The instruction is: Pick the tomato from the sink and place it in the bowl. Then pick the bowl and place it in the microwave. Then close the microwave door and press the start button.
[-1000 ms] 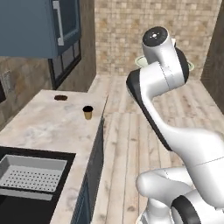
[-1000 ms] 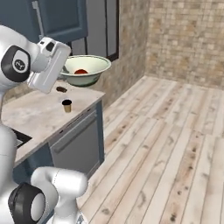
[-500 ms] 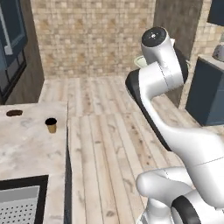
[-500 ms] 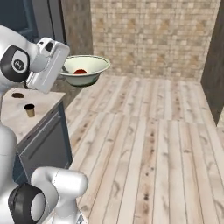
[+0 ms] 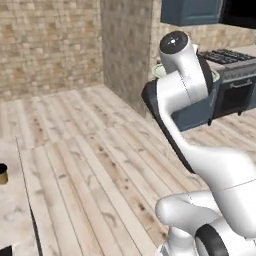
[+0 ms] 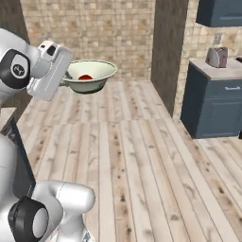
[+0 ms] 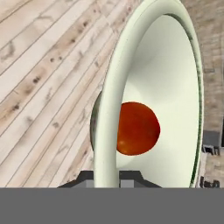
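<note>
Gripper (image 7: 107, 177) is pinching the near rim of the bowl (image 6: 90, 74), fingers pressed onto the thin wall, one on each side of it. Bowl is riding level out in front of the hand, high above the plank floor (image 6: 142, 156). Tomato (image 6: 85, 77) is sitting at the bottom of the bowl, touching the inner wall, low and central.

Judging the step: first part looks done, bowl is being carried toward the microwave, placing not yet done.

Risks: grip is on one edge only, so the bowl is hanging off the hand like a lever; a quick swing or base turn could be tipping it or letting it slip out of the jaws. Tomato is round and loose, so any tilt could be rolling it over the shallow rim onto the floor.

Right base view is giving the clear side look at bowl, tomato and hand, plus a blue cabinet (image 6: 215, 106) at right with a toaster (image 6: 216, 57) on top. Left base view is hiding most of the bowl behind the arm, rim just peeking out, but is showing a stove (image 5: 234, 70) at far right and a small cup (image 5: 3, 174) on a counter at left. Hand view is showing the rim edge-on between the tips and the tomato close up.
</note>
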Motion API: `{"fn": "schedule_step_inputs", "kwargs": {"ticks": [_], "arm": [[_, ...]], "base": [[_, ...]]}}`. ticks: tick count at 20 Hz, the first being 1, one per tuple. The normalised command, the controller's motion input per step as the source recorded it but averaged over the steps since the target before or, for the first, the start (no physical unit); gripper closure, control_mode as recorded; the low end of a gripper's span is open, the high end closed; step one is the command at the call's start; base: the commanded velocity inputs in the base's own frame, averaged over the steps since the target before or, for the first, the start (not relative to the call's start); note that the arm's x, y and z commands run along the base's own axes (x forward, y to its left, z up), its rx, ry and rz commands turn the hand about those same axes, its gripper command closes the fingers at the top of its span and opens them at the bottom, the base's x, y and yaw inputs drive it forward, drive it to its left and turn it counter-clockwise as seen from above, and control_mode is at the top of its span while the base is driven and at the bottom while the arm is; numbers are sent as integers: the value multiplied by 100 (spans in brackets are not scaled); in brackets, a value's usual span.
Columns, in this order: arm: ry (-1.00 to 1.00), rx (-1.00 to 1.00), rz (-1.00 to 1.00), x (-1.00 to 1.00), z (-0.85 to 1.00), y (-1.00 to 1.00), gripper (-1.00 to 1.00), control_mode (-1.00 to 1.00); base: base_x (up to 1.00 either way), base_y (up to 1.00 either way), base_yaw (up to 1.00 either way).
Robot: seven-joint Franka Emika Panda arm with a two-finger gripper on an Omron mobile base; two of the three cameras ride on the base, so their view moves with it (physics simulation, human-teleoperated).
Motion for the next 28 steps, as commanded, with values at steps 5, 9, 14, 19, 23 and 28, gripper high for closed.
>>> {"fn": "schedule_step_inputs", "kwargs": {"ticks": [5,9,14,19,23,28], "arm": [[0,0,0,0,0,0,100,100],[0,0,0,0,0,0,100,100],[0,0,0,0,0,0,100,100],[0,0,0,0,0,0,100,100],[0,0,0,0,0,0,100,100],[0,0,0,0,0,0,100,100]], "base": [[0,-37,-67],[0,-58,-66],[4,-46,-72],[7,-35,-68],[22,-37,-70],[75,-12,-51]]}}
